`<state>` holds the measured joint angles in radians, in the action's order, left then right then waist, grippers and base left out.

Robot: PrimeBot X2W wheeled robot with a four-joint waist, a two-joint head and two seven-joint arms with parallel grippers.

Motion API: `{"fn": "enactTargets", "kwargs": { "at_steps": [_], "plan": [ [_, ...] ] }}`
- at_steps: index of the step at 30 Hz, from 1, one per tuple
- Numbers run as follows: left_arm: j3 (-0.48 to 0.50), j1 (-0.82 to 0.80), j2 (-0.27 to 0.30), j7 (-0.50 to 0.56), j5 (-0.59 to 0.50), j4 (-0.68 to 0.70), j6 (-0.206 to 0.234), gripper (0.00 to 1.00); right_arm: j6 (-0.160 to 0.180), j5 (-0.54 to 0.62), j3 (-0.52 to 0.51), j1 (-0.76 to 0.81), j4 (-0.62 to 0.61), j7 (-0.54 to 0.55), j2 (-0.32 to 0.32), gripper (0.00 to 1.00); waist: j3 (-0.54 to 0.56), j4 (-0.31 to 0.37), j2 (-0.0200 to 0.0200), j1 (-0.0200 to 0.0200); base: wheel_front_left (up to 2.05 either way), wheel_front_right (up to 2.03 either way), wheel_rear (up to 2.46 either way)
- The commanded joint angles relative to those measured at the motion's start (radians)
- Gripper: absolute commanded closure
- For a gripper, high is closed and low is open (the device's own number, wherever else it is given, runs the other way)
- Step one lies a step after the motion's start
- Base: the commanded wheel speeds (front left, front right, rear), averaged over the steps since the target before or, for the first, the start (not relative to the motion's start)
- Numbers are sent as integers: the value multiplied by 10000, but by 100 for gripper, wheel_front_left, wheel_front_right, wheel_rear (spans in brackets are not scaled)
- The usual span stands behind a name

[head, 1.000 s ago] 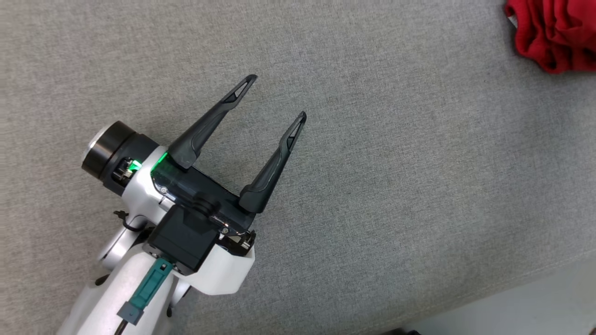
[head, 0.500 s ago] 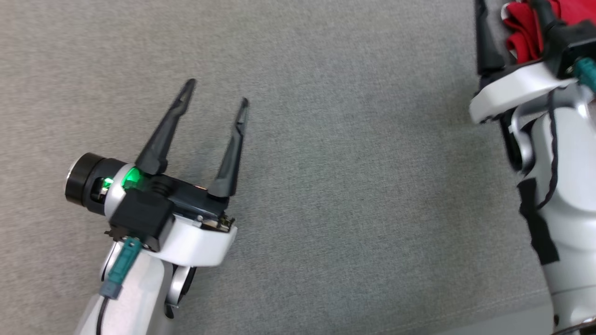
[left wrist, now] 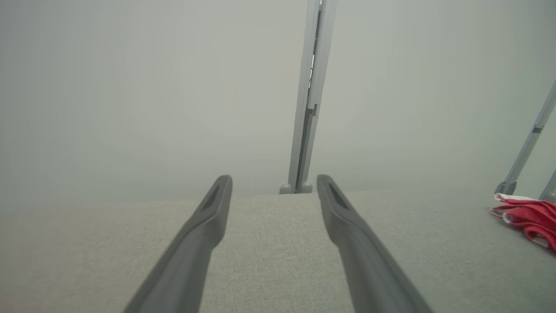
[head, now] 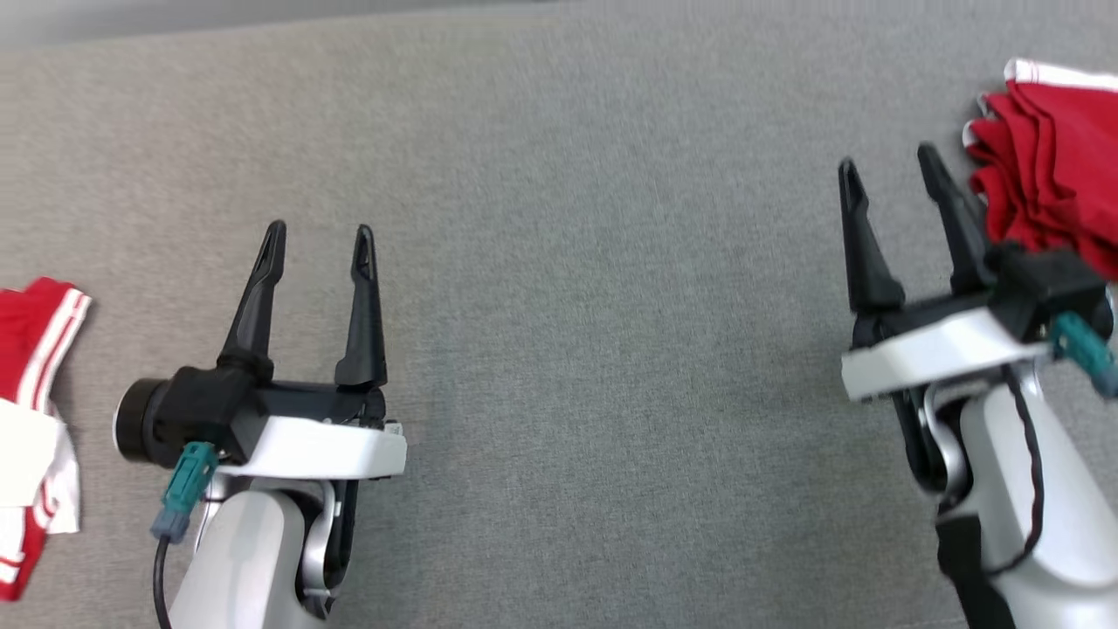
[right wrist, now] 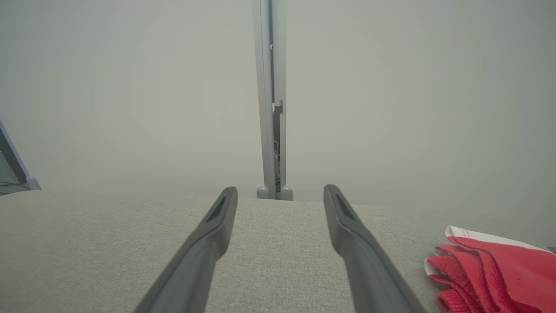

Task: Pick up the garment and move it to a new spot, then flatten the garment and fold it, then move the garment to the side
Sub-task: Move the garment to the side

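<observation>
While both arms hover over the grey surface (head: 568,306), left gripper (head: 319,231) and right gripper (head: 885,159) stand spread, empty. Crumpled red garment (head: 1057,166) lies just beside the right one. Head view adds a red-and-white cloth (head: 35,349) far left; wrist views, a grey post (right wrist: 270,87) beyond.

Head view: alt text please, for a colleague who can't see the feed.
The left gripper and right gripper hover open and empty over a grey fabric surface; a crumpled red garment with white trim lies at the upper right, beside the right gripper. Another red-and-white garment lies at the left edge.
</observation>
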<state>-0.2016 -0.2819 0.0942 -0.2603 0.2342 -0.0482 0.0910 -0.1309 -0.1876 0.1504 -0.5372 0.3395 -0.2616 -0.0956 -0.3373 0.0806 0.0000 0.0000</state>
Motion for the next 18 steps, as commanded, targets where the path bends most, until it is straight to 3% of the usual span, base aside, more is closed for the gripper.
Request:
{"fn": "enactTargets", "kwargs": {
  "at_steps": [1,11,18],
  "plan": [
    [202,291,-63,-53,87,30,62,0,0,-125,-97,659,-384,-53,13,0,682,-258,0,0,0,0,0],
    [797,1842,-308,-52,-109,1,-543,0,-2,-66,-515,3003,-1562,-53,191,0,2052,-349,0,0,0,0,0],
    [1005,2728,-396,-53,-417,11,-731,0,-2,1,-850,4354,-1893,-53,285,0,2831,-447,0,0,0,0,0]
  ]
}}
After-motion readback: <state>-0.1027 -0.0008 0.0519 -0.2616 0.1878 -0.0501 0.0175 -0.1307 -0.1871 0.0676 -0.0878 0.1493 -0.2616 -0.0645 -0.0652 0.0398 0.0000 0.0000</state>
